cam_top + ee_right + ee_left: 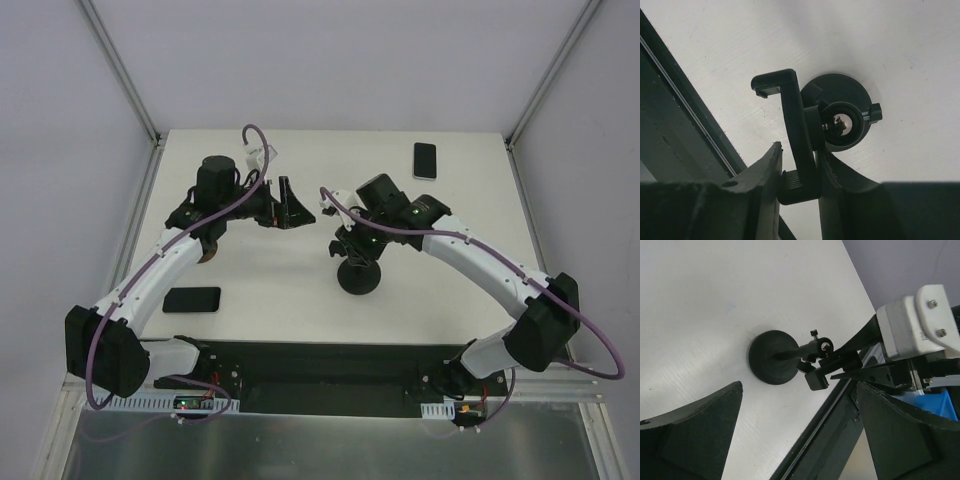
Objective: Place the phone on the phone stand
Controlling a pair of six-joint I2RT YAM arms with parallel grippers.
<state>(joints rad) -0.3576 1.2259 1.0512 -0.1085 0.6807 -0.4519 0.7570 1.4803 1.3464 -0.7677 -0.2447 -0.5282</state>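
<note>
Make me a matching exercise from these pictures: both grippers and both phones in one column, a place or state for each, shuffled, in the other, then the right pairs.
Things
1. left gripper
2. right gripper
3. far phone
4. near phone

Place or state
a. lying flat at the near left
b. closed on the clamp of the stand
c. open, holding nothing
d. lying flat at the far right

Pairs: 1-c, 2-b, 3-d, 4-a
</note>
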